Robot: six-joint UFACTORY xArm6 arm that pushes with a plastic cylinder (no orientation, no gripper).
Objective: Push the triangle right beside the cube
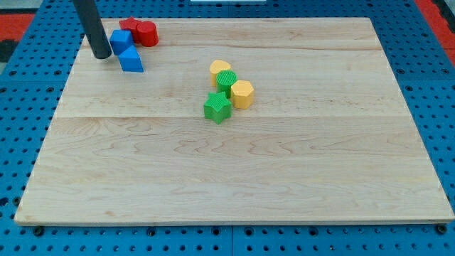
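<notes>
My tip (102, 55) rests on the board at the view's top left, just left of the blue cube (121, 40) and close to touching it. The blue triangle (131, 60) lies directly below and slightly right of the cube, touching it, and a little right of my tip. Two red blocks (141, 32) sit against the cube's upper right side; their shapes are hard to make out.
A cluster sits near the board's middle: a yellow heart-like block (220, 70), a green cylinder (227, 80), a yellow hexagon (242, 94) and a green star (217, 107). The wooden board (234, 178) lies on a blue pegboard table (434, 107).
</notes>
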